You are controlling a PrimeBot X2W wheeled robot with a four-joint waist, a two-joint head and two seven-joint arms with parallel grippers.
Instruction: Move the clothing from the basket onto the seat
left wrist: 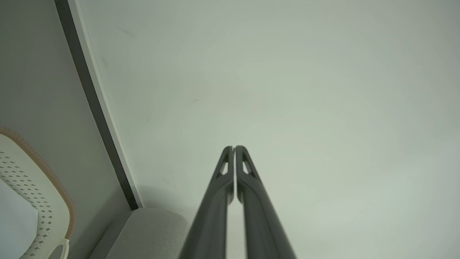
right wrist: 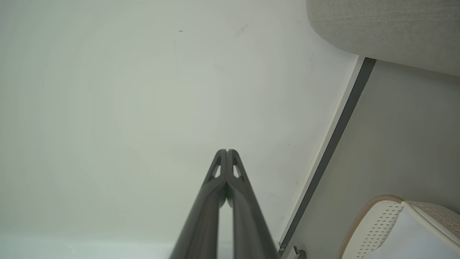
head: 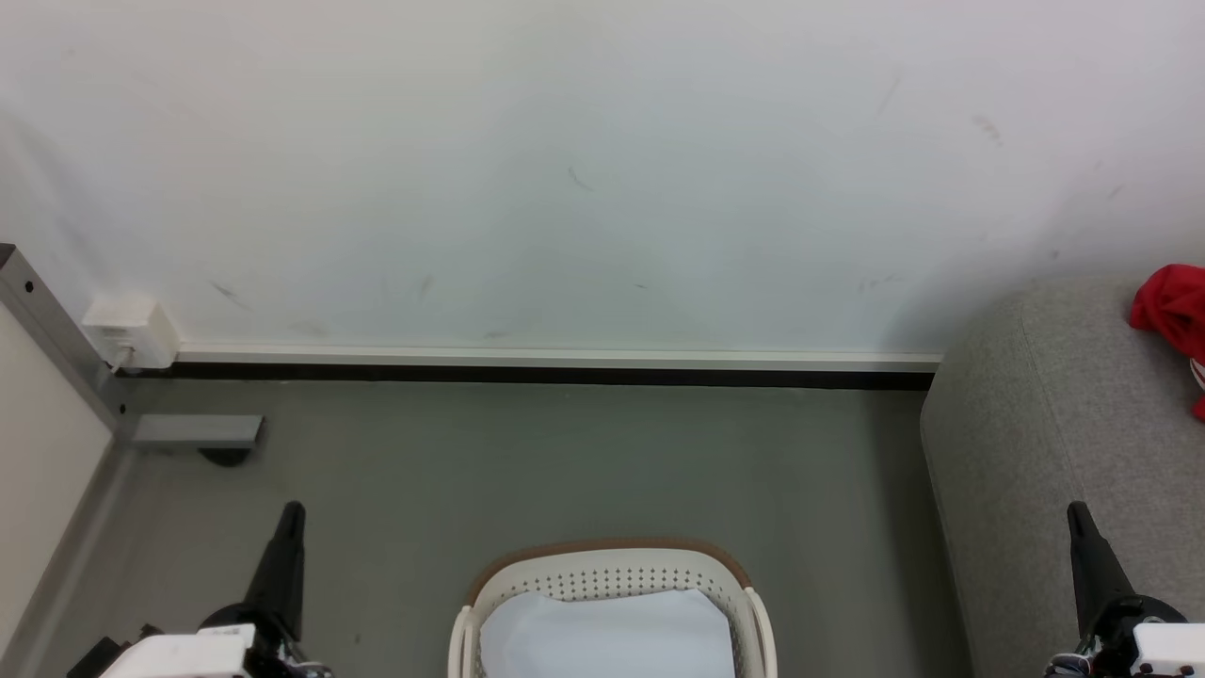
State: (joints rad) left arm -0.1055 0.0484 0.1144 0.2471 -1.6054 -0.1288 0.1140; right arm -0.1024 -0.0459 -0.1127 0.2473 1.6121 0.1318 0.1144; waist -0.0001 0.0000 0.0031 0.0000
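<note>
The cream-white basket (head: pixel 612 576) with its brown rim band stands on the floor at the bottom centre of the head view; its inside shows a pale white bottom and no red fabric. Red clothing (head: pixel 1175 306) lies on the grey seat (head: pixel 1045 424) at the right edge. My left gripper (head: pixel 290 513) points up at the lower left, its fingers together and empty, shut in the left wrist view (left wrist: pixel 234 148). My right gripper (head: pixel 1077 513) stands at the lower right over the seat, shut and empty in the right wrist view (right wrist: pixel 227 151).
A white wall with a pale skirting board (head: pixel 565 358) runs behind the grey floor. A white socket box (head: pixel 132 331) and a grey metal frame with a foot (head: pixel 193 431) sit at the left. The basket rim (left wrist: pixel 43 169) and the sofa corner (right wrist: pixel 384 28) appear in the wrist views.
</note>
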